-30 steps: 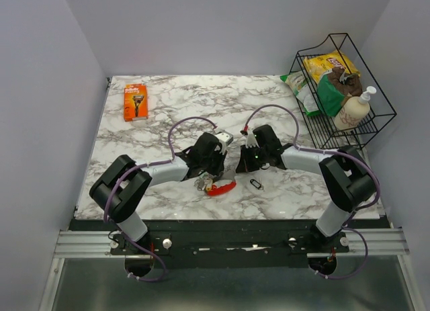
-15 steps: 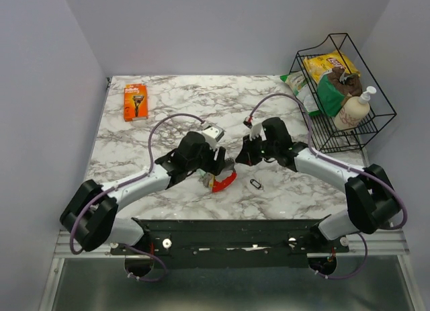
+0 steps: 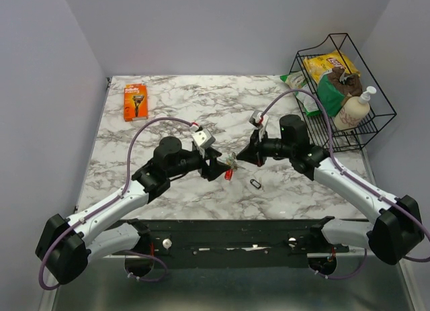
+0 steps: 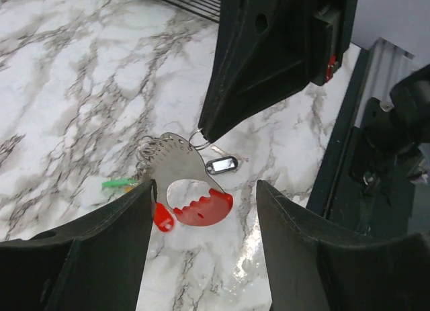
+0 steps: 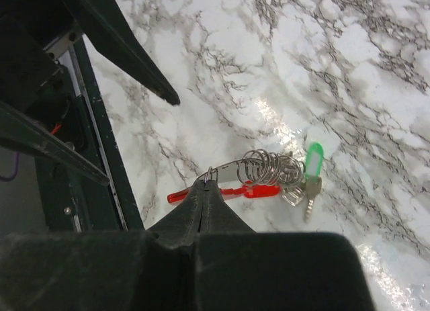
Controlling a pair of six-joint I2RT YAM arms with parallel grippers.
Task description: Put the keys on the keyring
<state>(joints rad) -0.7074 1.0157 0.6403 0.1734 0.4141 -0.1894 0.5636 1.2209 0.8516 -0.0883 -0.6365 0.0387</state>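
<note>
Top view: high above the near edge, looking down over the whole table (image 3: 168, 96). Both wrist views: close in, angled down at it from opposite sides. All three share the keys (image 3: 230, 168), mid-table.

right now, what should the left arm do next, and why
Probably bring the open left gripper to the keyring and pinch it: the right gripper holds the keys by a ring, while the keyring hangs loose in the air.

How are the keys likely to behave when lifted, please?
Probably floppy: the keys are separate pieces linked on several small rings. Pinched by one ring in the right gripper, they would likely swing and twist. Thin smooth metal may slip.
</note>
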